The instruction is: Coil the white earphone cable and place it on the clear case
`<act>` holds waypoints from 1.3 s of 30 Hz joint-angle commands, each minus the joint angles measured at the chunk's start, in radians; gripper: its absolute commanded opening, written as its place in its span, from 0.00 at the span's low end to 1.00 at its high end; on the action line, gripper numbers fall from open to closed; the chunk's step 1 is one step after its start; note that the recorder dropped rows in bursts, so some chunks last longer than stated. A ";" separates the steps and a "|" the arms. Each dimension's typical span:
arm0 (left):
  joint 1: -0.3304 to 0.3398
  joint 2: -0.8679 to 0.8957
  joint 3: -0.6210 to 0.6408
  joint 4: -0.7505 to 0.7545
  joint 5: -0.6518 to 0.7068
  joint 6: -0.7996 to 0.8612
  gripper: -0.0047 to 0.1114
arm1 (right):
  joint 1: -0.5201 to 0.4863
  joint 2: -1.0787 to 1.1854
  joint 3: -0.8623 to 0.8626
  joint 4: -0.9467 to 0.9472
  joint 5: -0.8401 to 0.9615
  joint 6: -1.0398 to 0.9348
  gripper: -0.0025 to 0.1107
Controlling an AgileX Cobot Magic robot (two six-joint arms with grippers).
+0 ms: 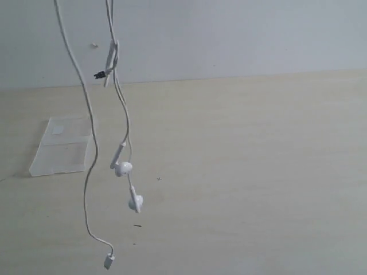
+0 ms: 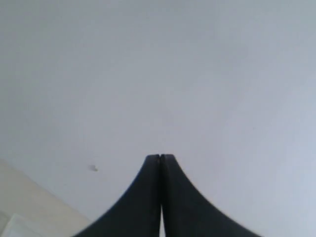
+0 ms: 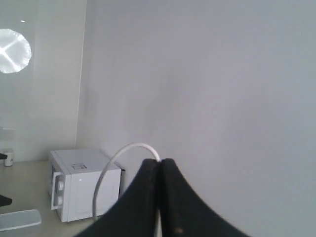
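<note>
Right gripper [image 3: 159, 160] has its jaws pressed tight together, with a loop of the white earphone cable [image 3: 129, 146] arching out of the tips, so it has the cable pinched. Left gripper [image 2: 160, 156] is also fully closed, and its wrist view shows only blank wall past the tips, so it holds nothing. Neither gripper shows in the exterior view. Biggest thing there is the pale table [image 1: 258, 172], bare over most of its 3 o'clock half. The clear case [image 1: 60, 146] lies flat at about 9 o'clock, opened out in two halves, nothing on it. The cable hangs in the air in two long strands running off the frame at 11 to 12 o'clock, just beside the case toward the centre, and one strand crosses its near edge in the picture. It looks thin, limp and wavy. Two earbuds [image 1: 123, 168] dangle near 7 o'clock of centre, and the plug [image 1: 109, 262] is lowest at 7 o'clock. Progress: cable lifted but no coil formed, so both coiling and placing on the case are left to do
</note>
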 commanded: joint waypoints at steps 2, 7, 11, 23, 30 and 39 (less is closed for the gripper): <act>0.000 -0.005 -0.184 0.162 0.071 -0.138 0.04 | -0.001 -0.014 -0.007 0.009 -0.051 0.005 0.02; -0.002 0.056 -0.385 0.171 0.121 -0.134 0.04 | -0.001 -0.019 -0.007 0.061 -0.138 0.005 0.02; -0.002 0.159 -0.559 0.172 0.161 -0.069 0.04 | -0.001 -0.019 -0.007 0.065 -0.155 0.005 0.02; -0.002 0.611 -1.234 -0.224 0.716 0.386 0.04 | -0.001 -0.017 -0.007 0.025 -0.112 0.003 0.02; -0.002 0.746 -1.416 -0.527 0.828 0.699 0.04 | -0.001 -0.010 -0.007 0.025 -0.121 0.003 0.02; -0.002 0.936 -1.552 -0.789 1.065 1.030 0.04 | -0.001 -0.010 -0.007 0.031 -0.140 0.003 0.02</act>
